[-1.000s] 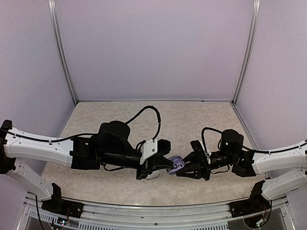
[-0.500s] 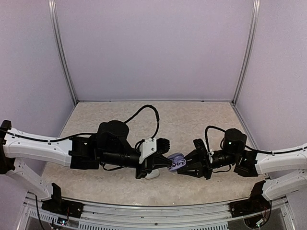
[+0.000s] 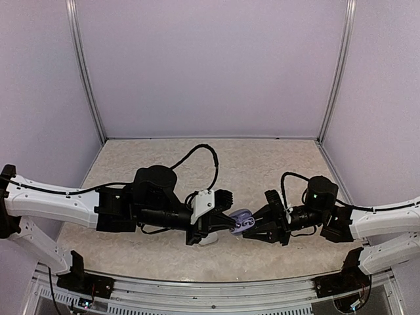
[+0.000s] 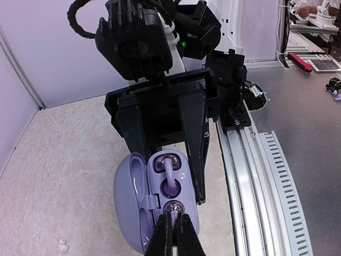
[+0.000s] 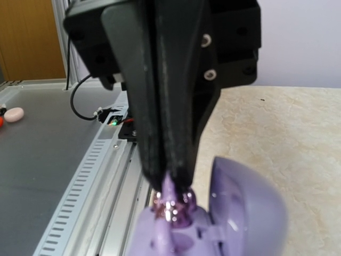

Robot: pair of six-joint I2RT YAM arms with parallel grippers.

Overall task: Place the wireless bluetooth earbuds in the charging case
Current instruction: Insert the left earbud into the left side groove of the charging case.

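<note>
An open lilac charging case [image 4: 184, 184] hangs above the table, its lid [image 4: 128, 197] swung to the back. My right gripper [image 3: 249, 230] is shut on the case base, with its black fingers [image 4: 194, 144] on either side. One lilac earbud [image 4: 169, 178] sits in the far slot. My left gripper [image 4: 173, 233] is shut on the stem of a second lilac earbud [image 4: 175, 212], which rests in the near slot. In the right wrist view the left gripper's fingers [image 5: 165, 106] pinch that bud [image 5: 171, 202] above the case [image 5: 234, 213]. No grey or cream buds show.
A small white object [image 3: 209, 240] lies on the beige table under my left gripper. A tiny white bit [image 4: 64, 246] lies on the table left of the case. The aluminium rail [image 4: 256, 176] runs along the near edge. Lilac walls enclose the sides and back.
A second ago the right arm and the case rose slightly. Over the last half second nothing has visibly moved.
</note>
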